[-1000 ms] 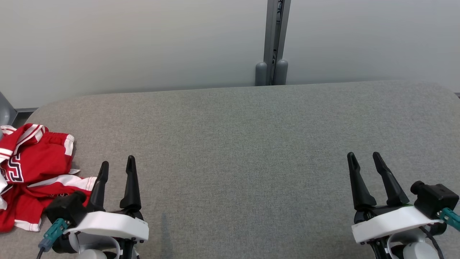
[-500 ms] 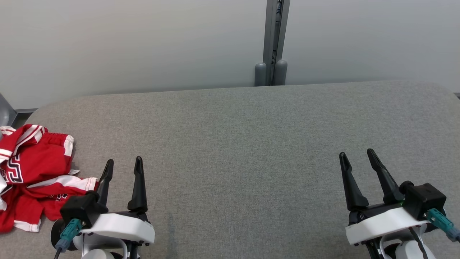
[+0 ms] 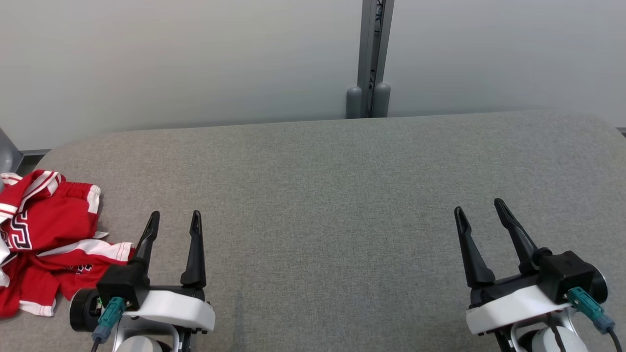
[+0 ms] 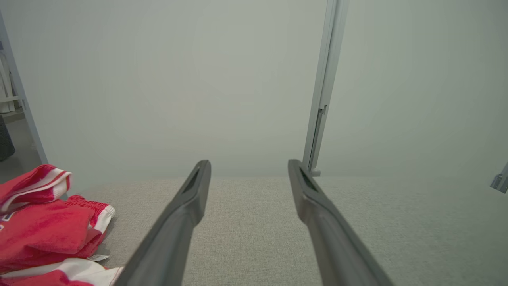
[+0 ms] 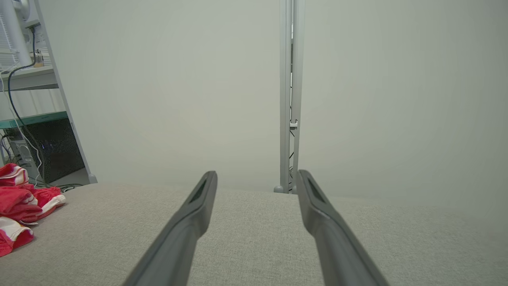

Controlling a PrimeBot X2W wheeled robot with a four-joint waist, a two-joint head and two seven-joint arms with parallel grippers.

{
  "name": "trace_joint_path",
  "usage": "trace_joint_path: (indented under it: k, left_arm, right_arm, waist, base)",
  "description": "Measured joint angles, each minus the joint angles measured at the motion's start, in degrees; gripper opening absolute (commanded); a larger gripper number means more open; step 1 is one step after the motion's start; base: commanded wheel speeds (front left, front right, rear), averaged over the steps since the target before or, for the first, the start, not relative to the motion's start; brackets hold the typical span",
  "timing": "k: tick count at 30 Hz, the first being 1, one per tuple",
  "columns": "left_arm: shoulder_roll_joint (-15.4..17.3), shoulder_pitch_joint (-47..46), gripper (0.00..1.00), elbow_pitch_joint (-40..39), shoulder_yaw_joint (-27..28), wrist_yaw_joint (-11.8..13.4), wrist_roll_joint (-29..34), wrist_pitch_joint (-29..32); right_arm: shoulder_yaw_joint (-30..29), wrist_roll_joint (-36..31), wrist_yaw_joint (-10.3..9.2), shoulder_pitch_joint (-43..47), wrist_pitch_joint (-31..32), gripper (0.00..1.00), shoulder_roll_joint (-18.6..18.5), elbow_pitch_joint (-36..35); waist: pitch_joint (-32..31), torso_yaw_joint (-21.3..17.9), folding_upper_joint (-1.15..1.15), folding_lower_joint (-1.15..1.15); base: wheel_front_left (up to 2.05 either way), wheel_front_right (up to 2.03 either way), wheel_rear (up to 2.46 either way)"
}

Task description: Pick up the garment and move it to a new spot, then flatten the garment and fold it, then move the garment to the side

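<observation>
Left jaws and right jaws both gape empty; the crumpled red garment (image 3: 49, 230), bunched at the left edge of the counter (image 3: 342, 186) beside the left jaws, may slide off if only a loose fold is pinched.

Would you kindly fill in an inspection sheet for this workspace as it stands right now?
Surface: grey fabric-covered table, rounded far corners.
Job's things: red and white garment, crumpled at the table's left edge, not yet picked up.
Clutter: nothing seen.
Grippers: left gripper open, holding nothing, beside the garment; right gripper open, holding nothing, over bare table.
Cables: teal-plugged cable at each wrist; dark cables by the shelf.
Surroundings: pale wall panels, grey post, shelf with a black box beyond the table's left end.
</observation>
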Motion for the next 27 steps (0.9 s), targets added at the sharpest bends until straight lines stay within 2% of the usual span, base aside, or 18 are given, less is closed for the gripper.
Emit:
trace_joint_path:
  k: [20,27]
  left_arm:
    - [0.10,-0.32,1.00,0.26,-0.30,1.26,7.38,-1.99]
    - [0.11,-0.42,1.00,0.43,-0.29,1.49,7.78,-2.12]
  right_arm:
    - [-2.24,-7.88,0.07,-0.49,-1.90,1.00,0.02,-0.77]
    - [-1.96,-7.76,0.07,-0.49,-1.97,1.00,0.02,-0.74]
  waist:
    - [0.06,-0.01,0.00,0.00]
    - [-0.01,-0.06,0.00,0.00]
  base:
    - [0.00,0.00,0.00]
    - [0.00,0.00,0.00]
